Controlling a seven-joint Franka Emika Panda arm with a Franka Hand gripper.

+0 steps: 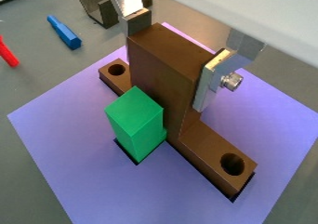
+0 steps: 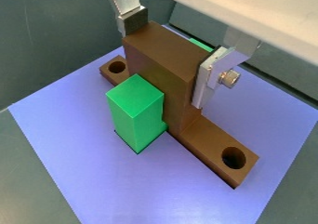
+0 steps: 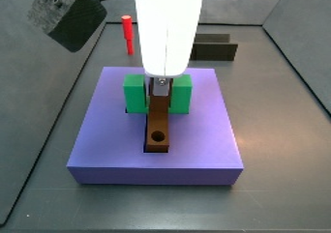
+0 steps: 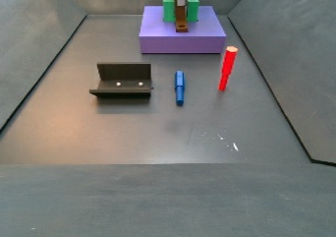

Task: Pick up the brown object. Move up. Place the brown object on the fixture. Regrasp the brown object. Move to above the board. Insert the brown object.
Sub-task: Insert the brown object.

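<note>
The brown object [image 1: 168, 93] stands in the slot of the lavender board [image 1: 69, 163], its low bar with a round hole near each end lying along the slot and its tall part upright. It also shows in a wrist view [image 2: 168, 84] and in both side views [image 3: 158, 131] [image 4: 180, 23]. The gripper [image 1: 174, 51] straddles the upright part, with one silver finger [image 1: 214, 79] flat against its side and the opposite pad at its far edge. The green block [image 1: 134, 121] sits on the board against the brown object. The dark fixture [image 4: 121, 81] stands on the floor, away from the board.
A blue stick [image 4: 180, 86] lies and a red stick [image 4: 226, 67] stands upright on the grey floor. Sloped grey walls enclose the floor on all sides.
</note>
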